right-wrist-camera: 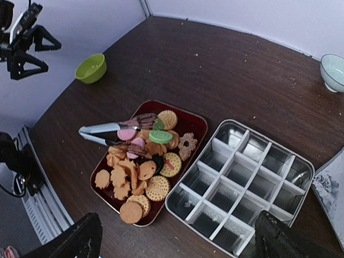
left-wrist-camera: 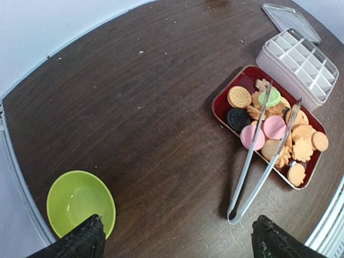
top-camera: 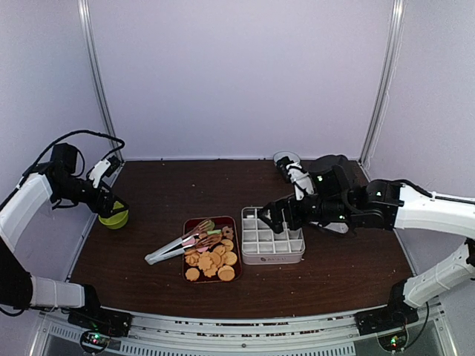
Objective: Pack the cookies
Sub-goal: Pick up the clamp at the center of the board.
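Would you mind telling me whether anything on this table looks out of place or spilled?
Pale crumbs speckle the dark brown table, and the metal tongs lie across the cookies in the red rectangular tray, their joined end jutting over its rim onto the table.

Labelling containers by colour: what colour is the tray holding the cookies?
Dark red tray, clearest in the right wrist view.

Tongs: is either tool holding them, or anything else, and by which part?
Nothing is held. The left tool and right tool are both open and empty; the tongs lie untouched across the cookies.
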`<state>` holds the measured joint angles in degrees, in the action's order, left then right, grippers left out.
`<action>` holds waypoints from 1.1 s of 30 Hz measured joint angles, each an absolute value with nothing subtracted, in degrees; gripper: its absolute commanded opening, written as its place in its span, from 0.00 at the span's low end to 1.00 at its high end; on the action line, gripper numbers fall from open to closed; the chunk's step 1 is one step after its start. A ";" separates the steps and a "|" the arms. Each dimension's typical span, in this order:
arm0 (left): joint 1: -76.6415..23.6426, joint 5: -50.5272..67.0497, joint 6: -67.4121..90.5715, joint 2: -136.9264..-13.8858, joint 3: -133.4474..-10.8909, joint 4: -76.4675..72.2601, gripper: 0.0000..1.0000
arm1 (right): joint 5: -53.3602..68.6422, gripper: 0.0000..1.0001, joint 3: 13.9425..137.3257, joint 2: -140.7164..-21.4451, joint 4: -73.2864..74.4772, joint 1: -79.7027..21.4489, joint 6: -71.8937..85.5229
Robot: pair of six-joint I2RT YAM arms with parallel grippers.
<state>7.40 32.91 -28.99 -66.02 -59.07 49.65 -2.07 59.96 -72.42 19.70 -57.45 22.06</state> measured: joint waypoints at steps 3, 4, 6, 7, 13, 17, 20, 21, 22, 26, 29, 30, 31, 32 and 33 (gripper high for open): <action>5.19 33.15 -32.03 -66.13 -59.07 52.69 0.98 | -3.31 0.98 62.30 -75.48 22.96 -60.58 21.26; 3.33 32.91 -32.93 -66.39 -59.05 53.28 0.97 | -3.55 0.98 62.43 -76.12 23.31 -60.86 21.28; -1.23 32.51 -34.33 -67.61 -58.85 54.00 0.94 | -3.99 0.96 62.39 -76.77 23.73 -60.88 21.45; -2.79 32.29 -34.65 -68.38 -58.72 54.11 0.92 | -4.10 0.95 62.33 -76.82 23.66 -60.88 21.63; -11.81 30.46 -35.68 -80.68 -59.77 53.28 0.76 | -4.40 0.89 60.20 -75.22 20.49 -60.84 24.64; -16.49 27.55 -35.18 -90.24 -63.88 51.09 0.67 | -5.39 0.88 56.64 -72.93 18.96 -60.84 27.51; -19.42 25.85 -34.76 -94.74 -66.41 49.25 0.61 | -6.52 0.87 54.54 -71.02 18.72 -60.84 29.23; -20.05 25.56 -34.61 -95.64 -66.94 48.90 0.59 | -6.90 0.86 54.02 -70.41 18.63 -60.84 29.80; -20.67 25.32 -34.57 -96.38 -67.35 48.53 0.58 | -7.35 0.86 53.54 -69.76 18.61 -60.84 30.24; -22.37 24.53 -34.09 -97.89 -67.61 47.05 0.51 | -8.45 0.84 52.93 -68.31 18.48 -60.84 31.31; -23.68 24.08 -33.54 -98.32 -67.59 45.87 0.40 | -9.15 0.81 52.93 -68.23 18.37 -60.84 31.55; -24.23 23.88 -33.47 -98.48 -67.51 45.34 0.36 | -9.28 0.81 52.93 -68.25 18.39 -60.84 31.55; -24.58 23.66 -33.01 -98.67 -67.51 44.93 0.32 | -9.37 0.80 52.93 -68.25 18.35 -60.84 31.57; -24.84 23.44 -32.95 -98.83 -67.48 44.60 0.28 | -9.43 0.79 52.93 -68.25 18.33 -60.84 31.57; -24.99 23.07 -32.67 -99.07 -67.46 44.07 0.26 | -9.50 0.79 52.93 -68.25 18.33 -60.84 31.59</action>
<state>-24.99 23.07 -32.67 -99.07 -67.46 44.07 -9.50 52.93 -68.25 18.33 -60.84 31.59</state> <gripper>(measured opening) 0.335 0.804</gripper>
